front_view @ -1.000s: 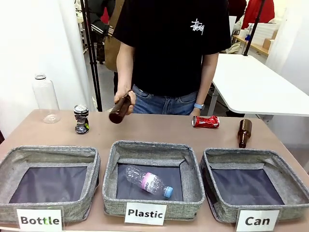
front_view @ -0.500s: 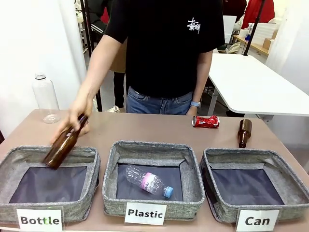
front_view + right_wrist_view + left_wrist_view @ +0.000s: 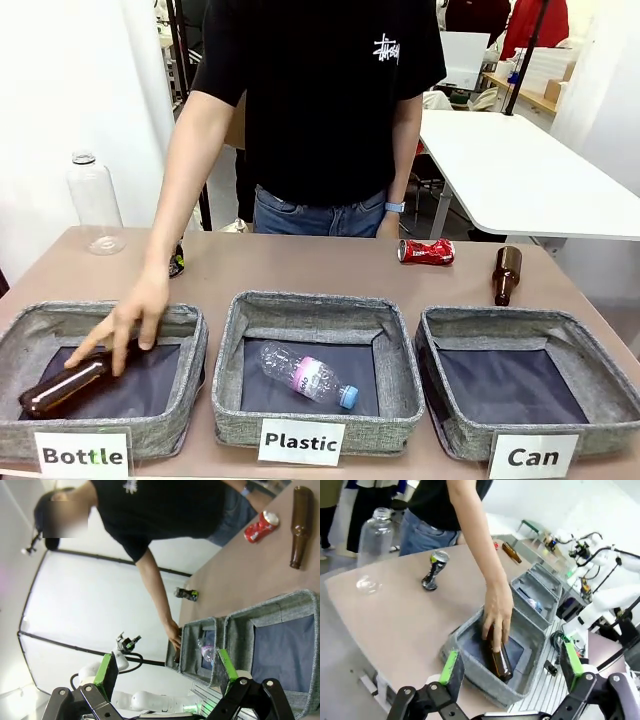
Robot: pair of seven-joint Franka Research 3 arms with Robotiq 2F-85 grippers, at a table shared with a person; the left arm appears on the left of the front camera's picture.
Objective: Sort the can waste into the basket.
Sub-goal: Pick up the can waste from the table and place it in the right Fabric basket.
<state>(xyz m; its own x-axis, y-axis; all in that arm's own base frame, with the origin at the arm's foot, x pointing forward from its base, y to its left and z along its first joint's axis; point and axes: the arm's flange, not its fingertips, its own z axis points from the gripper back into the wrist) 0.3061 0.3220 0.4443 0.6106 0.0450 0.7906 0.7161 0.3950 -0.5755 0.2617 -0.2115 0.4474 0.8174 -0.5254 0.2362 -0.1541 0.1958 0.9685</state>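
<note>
Red can (image 3: 426, 252) lying on side, dented, just beyond far rim of Can basket (image 3: 497, 321). Black-and-silver can (image 3: 434, 571) standing well left of it. Both likely light, thin-walled, slick, crushing easily: pinching across mid-body, squeezing gently. Left gripper (image 3: 510, 662) and right gripper (image 3: 165, 669) hanging, fingers spread, holding nothing. Person's hand (image 3: 135, 315) laying brown bottle (image 3: 65, 383) into Bottle basket (image 3: 160, 425), farthest from Can basket.

In the front view the person's forearm (image 3: 175, 190) covers nearly all of the black-and-silver can (image 3: 178, 266), and the person's hand (image 3: 135, 318) hides one end of the brown bottle (image 3: 60, 385) in the "Bottle" basket (image 3: 195, 345). The white lettering on the red can (image 3: 426, 252) is too small to read. The bottom edges of my wrist views cut off my left end effector (image 3: 511, 652) and right end effector (image 3: 164, 655) at the base, and the right wrist view's right edge clips the "Can" basket (image 3: 270, 609).
</note>
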